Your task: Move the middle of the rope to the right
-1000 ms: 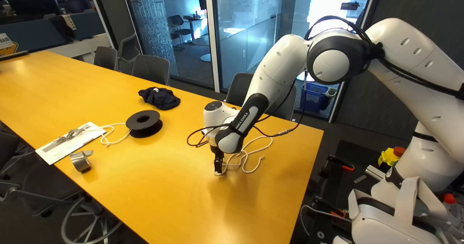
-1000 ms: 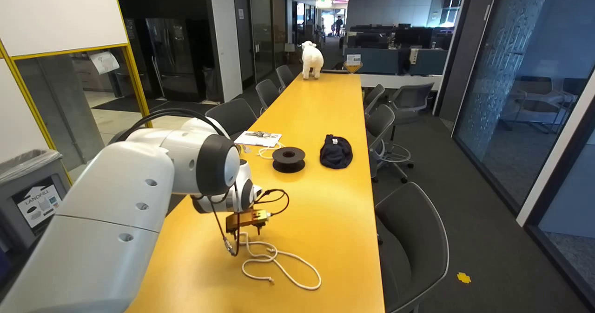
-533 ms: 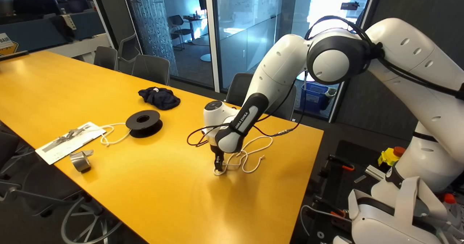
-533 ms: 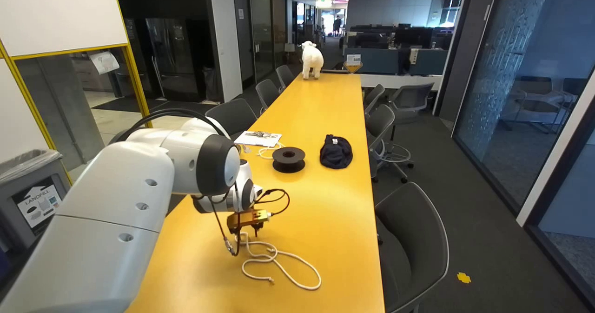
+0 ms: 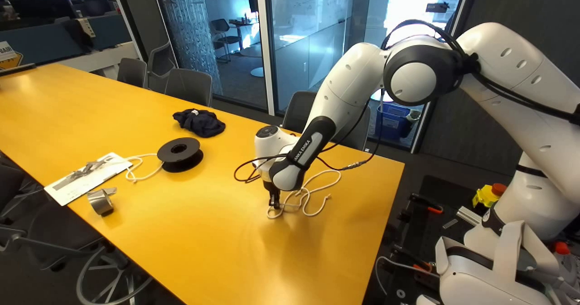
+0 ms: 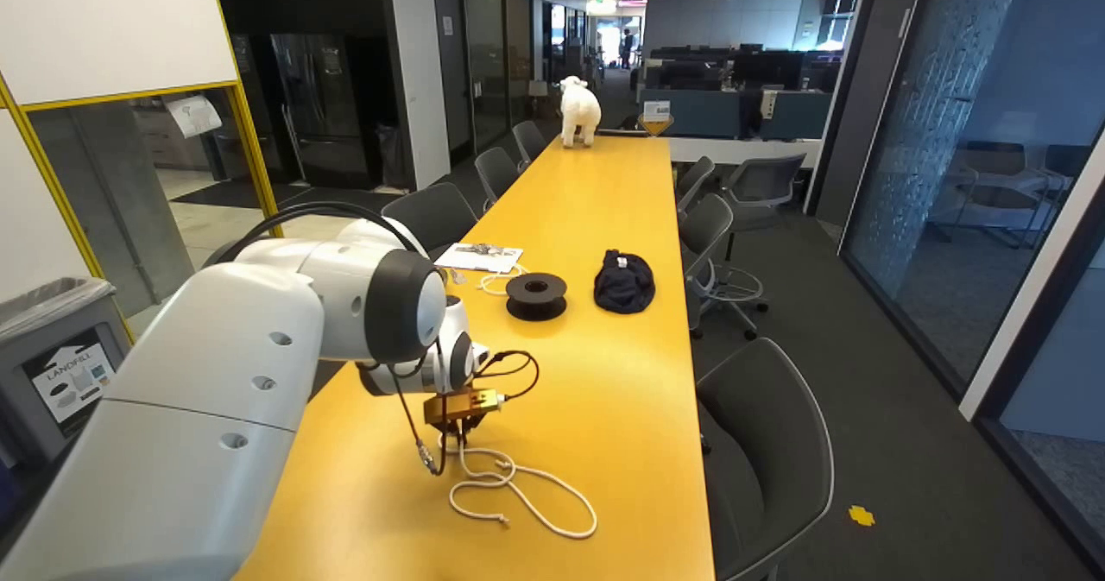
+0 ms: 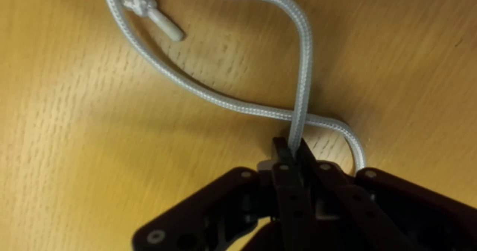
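Observation:
The white rope (image 7: 305,53) lies in loose loops on the table's near end, in both exterior views. My gripper (image 7: 292,146) is shut on one strand of it, which runs from between the fingertips up across the wrist view. That strand crosses over another stretch of the rope, whose curve disappears behind the gripper's right side. A knotted rope end shows at the wrist view's upper left. In an exterior view the gripper (image 5: 274,204) points down, low over the table, at the end of the loops farthest from the robot base. The gripped spot itself is hidden between the fingers.
On the yellow table (image 5: 217,232) stands a black spool (image 5: 179,154), with a separate white cord (image 5: 149,176) beside it. Farther off are a white card (image 5: 86,178) with grey pieces, a tape roll (image 5: 100,201) and a dark cloth (image 5: 199,122). Chairs line the table.
The gripper's fingers have come together from open and now pinch the rope. The strand at the fingers has shifted slightly; the arm and the other loops stay where they were.

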